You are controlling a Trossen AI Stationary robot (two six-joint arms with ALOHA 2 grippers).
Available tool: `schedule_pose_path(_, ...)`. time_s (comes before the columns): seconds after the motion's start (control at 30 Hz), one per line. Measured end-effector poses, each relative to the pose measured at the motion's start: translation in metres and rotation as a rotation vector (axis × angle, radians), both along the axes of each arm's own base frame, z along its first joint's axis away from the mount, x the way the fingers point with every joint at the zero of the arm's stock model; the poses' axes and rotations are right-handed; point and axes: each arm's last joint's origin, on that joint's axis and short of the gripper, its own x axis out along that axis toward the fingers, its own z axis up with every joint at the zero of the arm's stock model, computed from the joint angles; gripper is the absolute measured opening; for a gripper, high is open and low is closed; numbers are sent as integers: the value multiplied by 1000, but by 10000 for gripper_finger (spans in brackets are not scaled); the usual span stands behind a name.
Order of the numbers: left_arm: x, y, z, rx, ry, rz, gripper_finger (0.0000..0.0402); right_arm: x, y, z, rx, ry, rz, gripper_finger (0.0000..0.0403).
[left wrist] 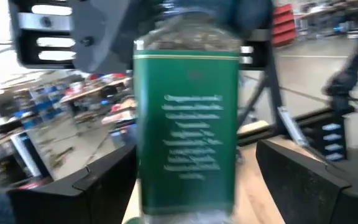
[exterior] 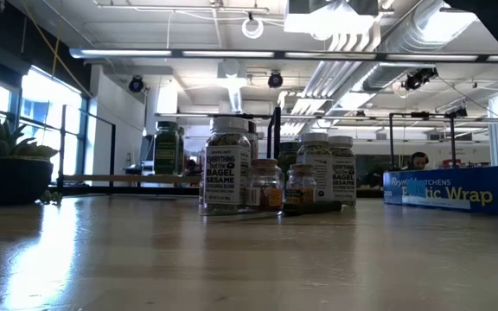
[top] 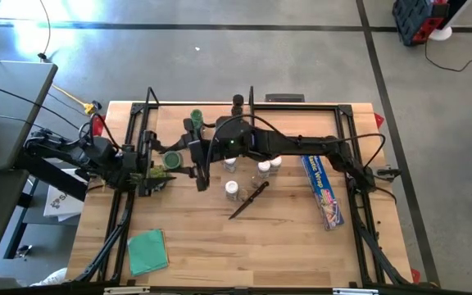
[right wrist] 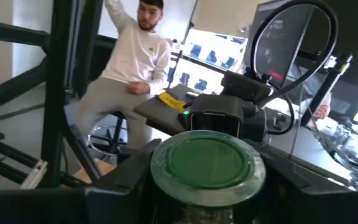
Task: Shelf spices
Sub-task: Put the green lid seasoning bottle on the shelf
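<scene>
green-capped jar (right wrist: 209,163) in end effector, seated person (right wrist: 129,68)

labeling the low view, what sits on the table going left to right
dark planter → green-label jar → bagel sesame jar → small orange-label jar → white-capped jar → blue wrap box

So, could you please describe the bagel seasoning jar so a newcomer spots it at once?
On the wooden table, find the cluster of spice jars standing near the blue wrap box. The bagel seasoning jar stands at the end of that cluster farthest from the box. Only it has a white label reading BAGEL SESAME.
</scene>
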Motion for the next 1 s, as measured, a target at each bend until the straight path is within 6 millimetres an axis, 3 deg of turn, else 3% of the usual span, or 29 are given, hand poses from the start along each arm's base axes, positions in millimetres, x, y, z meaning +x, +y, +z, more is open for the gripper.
schedule_pose_path(0.2, 2, 1, 1, 11, -14, 68, 299, -1, 9, 2, -40, -20, -64, 189)
schedule_pose_path(0.4, 3, 2, 1, 56, -8, 90, 187, -2, 14, 2, -10, 2, -92, 188)
schedule_pose_path(0.53, 3, 2, -2, 57, 21, 118, 185, -3, 13, -3, 10, 70, -150, 194)
schedule_pose_path(0.7, -4, 8, 1, 72, 159, 252, 185, -8, 6, -10, 64, 208, -258, 237)
schedule_pose_path(1.0, -1, 8, 1, 1, 347, 274, 185, -16, 2, -26, 27, 394, -326, 241)
